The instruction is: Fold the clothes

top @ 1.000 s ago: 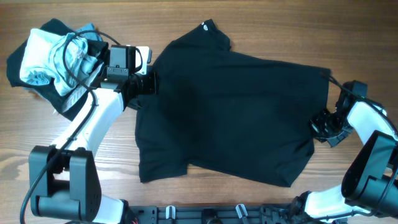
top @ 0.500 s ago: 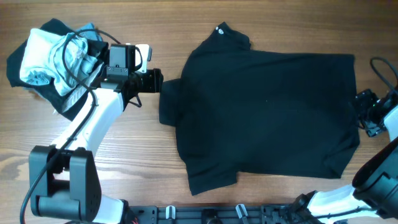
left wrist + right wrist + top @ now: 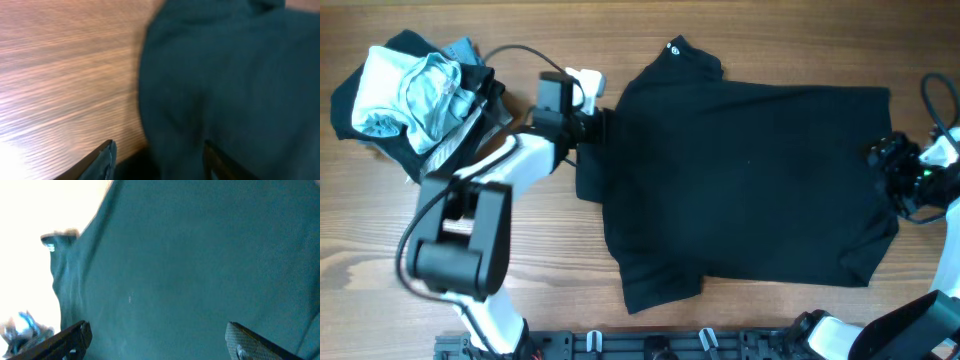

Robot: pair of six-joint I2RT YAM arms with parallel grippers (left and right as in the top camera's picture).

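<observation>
The clothes are one black T-shirt [image 3: 750,180], spread flat across the middle and right of the table with a sleeve's small white logo at the far edge. My left gripper [image 3: 592,125] sits at the shirt's collar end. In the left wrist view the left gripper [image 3: 157,160] is open, and the dark shirt edge [image 3: 220,85] lies under and between its fingers. My right gripper [image 3: 880,155] hovers over the hem at the right. Seen from the right wrist, that gripper [image 3: 160,340] stands wide open above the fabric [image 3: 200,255] and holds nothing.
A heap of other garments [image 3: 410,95], white, pale blue and dark, lies at the far left corner. Bare wooden tabletop [image 3: 550,250] shows to the left of and in front of the shirt. Cables trail from both arms.
The shirt was dragged to the right and now lies flatter. My right gripper opened and let go of the hem. The left gripper moved right to the collar end.
</observation>
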